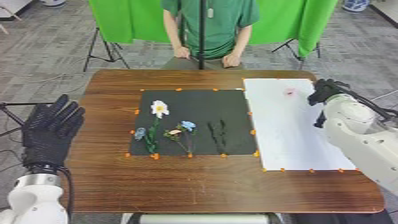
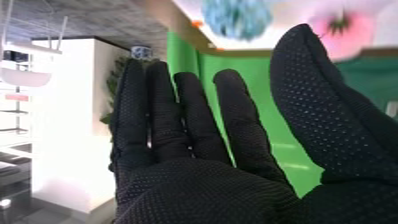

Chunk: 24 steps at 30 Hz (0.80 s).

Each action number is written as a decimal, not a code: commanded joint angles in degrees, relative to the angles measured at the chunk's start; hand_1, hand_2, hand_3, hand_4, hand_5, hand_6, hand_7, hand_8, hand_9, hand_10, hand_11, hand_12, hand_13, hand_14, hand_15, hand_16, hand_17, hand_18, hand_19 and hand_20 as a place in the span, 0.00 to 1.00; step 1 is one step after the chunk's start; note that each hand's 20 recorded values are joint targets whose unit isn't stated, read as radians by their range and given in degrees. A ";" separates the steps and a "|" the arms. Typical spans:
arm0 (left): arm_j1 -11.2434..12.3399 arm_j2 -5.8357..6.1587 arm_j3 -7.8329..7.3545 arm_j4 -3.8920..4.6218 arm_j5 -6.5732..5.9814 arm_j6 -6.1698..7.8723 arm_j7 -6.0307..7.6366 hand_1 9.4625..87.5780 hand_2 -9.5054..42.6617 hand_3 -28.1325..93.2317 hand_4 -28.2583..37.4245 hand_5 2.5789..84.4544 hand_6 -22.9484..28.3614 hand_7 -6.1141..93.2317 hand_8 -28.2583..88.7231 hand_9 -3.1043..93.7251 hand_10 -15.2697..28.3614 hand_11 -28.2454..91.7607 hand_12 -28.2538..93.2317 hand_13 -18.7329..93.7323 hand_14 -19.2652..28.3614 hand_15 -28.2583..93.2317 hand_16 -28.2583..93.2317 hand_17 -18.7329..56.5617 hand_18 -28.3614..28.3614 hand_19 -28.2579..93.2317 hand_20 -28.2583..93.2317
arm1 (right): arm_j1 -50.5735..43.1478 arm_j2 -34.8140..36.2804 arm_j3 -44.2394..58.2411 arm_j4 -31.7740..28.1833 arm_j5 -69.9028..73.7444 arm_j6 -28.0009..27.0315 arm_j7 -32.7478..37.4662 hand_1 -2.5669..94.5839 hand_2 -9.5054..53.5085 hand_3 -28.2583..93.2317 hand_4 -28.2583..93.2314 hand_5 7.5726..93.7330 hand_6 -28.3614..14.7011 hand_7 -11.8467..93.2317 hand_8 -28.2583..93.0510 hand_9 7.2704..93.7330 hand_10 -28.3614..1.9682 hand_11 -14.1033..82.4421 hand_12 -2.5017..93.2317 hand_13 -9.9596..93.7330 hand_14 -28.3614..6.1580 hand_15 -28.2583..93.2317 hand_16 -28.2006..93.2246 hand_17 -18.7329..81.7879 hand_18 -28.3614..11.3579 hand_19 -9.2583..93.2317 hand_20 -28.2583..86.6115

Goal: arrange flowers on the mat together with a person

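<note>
Right hand (image 1: 328,92) is at far right of sheet (image 1: 293,140), fingers straight, thumb spread | left hand (image 1: 51,131): fingers straight | white flower (image 1: 160,108) lies on mat (image 1: 200,97)

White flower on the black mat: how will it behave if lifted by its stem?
The white flower is probably light: its green stem is slim. The wide bloom at the far end may make it tip if held low. Spread petals should keep it from rolling on the black mat.
</note>
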 commanded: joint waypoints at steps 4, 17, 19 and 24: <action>0.79 -0.01 1.16 0.60 -0.39 -0.77 -0.88 0.17 0.52 0.82 0.00 0.46 0.62 0.18 0.17 0.37 0.70 0.40 0.30 0.38 0.72 0.47 0.17 0.18 0.74 0.50 0.31 | 0.08 -1.15 -2.40 0.50 -1.04 1.58 -1.02 0.47 0.00 0.90 0.00 0.37 0.59 0.31 0.13 0.39 0.43 0.30 0.21 0.42 0.44 0.55 0.37 0.34 0.27 0.70 0.39; 0.97 0.06 1.72 0.65 -5.02 0.02 -0.14 0.17 0.52 0.82 0.00 0.47 0.63 0.18 0.17 0.38 0.71 0.40 0.30 0.39 0.72 0.47 0.17 0.17 0.74 0.51 0.31 | -0.78 -1.11 -5.32 0.48 -2.72 10.88 2.49 0.59 0.00 0.81 0.00 0.55 0.67 0.49 0.19 0.70 0.65 0.36 0.49 0.61 0.63 0.64 0.54 0.41 0.26 0.75 0.46; 0.69 0.09 1.78 0.82 -5.03 -0.21 -0.33 0.17 0.52 0.82 0.00 0.47 0.63 0.18 0.17 0.38 0.71 0.40 0.30 0.39 0.72 0.47 0.17 0.17 0.74 0.51 0.31 | -1.06 -0.89 -5.25 -0.11 -3.31 11.91 2.27 0.60 0.01 0.80 0.00 0.57 0.68 0.56 0.21 0.72 0.65 0.37 0.51 0.64 0.65 0.63 0.55 0.42 0.25 0.75 0.47; 0.79 -0.01 1.73 0.73 -4.84 -0.34 -0.50 0.17 0.52 0.82 0.00 0.47 0.63 0.18 0.17 0.38 0.71 0.40 0.30 0.39 0.72 0.48 0.17 0.17 0.74 0.51 0.31 | -2.44 0.01 -3.49 -4.36 -5.69 14.69 1.45 0.61 0.03 0.80 0.00 0.59 0.69 0.60 0.22 0.75 0.64 0.37 0.52 0.65 0.66 0.62 0.57 0.43 0.26 0.75 0.47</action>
